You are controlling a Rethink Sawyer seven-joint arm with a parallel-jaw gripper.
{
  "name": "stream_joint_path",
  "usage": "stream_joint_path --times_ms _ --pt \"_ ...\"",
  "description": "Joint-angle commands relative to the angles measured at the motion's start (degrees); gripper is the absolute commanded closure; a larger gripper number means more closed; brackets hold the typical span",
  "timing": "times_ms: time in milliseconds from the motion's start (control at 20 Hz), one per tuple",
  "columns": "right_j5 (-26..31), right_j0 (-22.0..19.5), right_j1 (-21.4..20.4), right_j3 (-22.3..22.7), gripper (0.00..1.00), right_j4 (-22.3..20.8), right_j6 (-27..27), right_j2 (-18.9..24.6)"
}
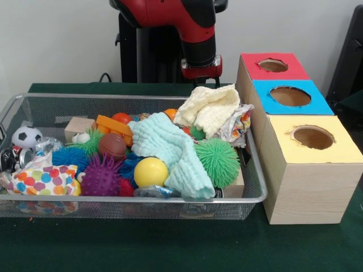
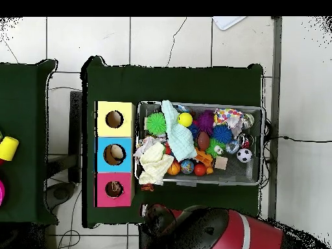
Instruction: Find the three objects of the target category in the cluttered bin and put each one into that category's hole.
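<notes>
A wire mesh bin (image 1: 142, 199) holds mixed toys and cloths. A mint green cloth (image 1: 170, 144) lies across the middle, and a pale yellow cloth (image 1: 211, 107) is bunched at the far right corner. A yellow ball (image 1: 150, 171), green spiky ball (image 1: 218, 162), purple spiky ball (image 1: 102, 177), brown football (image 1: 112, 145) and soccer ball (image 1: 26, 136) show among them. My gripper (image 1: 204, 80) hangs just behind the yellow cloth, its tips hidden by it. Three boxes stand beside the bin, with a red (image 1: 273, 66), a blue (image 1: 290, 96) and a yellow (image 1: 312, 137) hole top.
A polka-dot cloth (image 1: 42, 180) fills the bin's near left corner. Orange blocks (image 1: 113, 126) and a wooden block (image 1: 78, 126) lie at the back. From above, the bin (image 2: 256, 178) sits right of the box row (image 2: 114, 154), with my arm (image 2: 201, 230) below it.
</notes>
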Motion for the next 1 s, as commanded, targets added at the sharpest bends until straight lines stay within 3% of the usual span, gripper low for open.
stream_joint_path --times_ms 50,300,550,750,1000 --pt "-11.08 -0.32 5.47 -14.48 0.0 0.15 8.69 -1.8" --pt "-11.92 -0.06 4.3 -13.39 0.0 0.81 10.37 -2.14" --pt "-15.68 0.66 0.25 -10.9 0.0 -0.19 10.97 -2.59" --pt "-11.72 2.76 -5.24 -9.54 0.0 -1.02 8.77 -4.2" --pt "-4.9 -0.77 -11.34 -6.39 0.0 -0.83 8.61 -0.29"
